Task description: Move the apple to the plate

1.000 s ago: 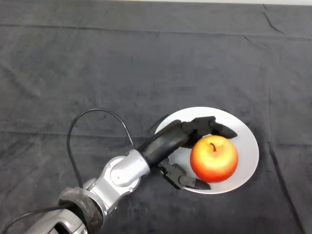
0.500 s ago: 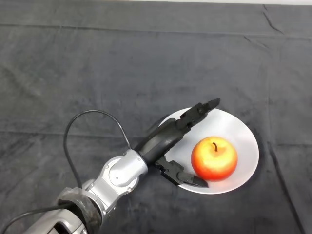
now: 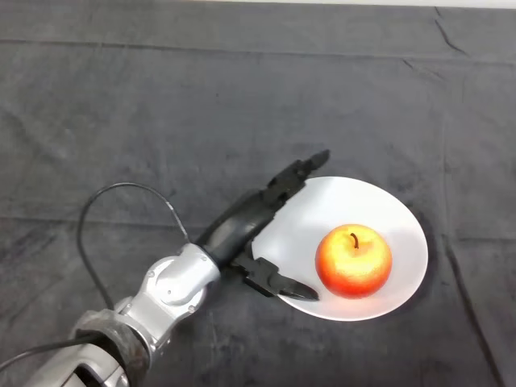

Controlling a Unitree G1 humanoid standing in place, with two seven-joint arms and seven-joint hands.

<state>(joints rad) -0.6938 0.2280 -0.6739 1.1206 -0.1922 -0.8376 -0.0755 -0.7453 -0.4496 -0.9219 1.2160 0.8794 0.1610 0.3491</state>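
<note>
A red and yellow apple [image 3: 353, 261] stands upright, stem up, on the white plate [image 3: 355, 203] at the right of the table. My left hand [image 3: 246, 222] is open at the plate's left edge. Its fingers [image 3: 298, 172] stretch straight up and to the right past the plate's upper left rim. Its thumb [image 3: 278, 284] lies over the plate's lower left rim. The hand is apart from the apple and holds nothing.
The dark cloth [image 3: 161, 105] covers the whole table. My silver-grey arm [image 3: 173, 289] comes in from the lower left.
My hand has let go of the apple, straightened its fingers and drawn back to the left, to the plate's edge. The apple stays on the plate.
</note>
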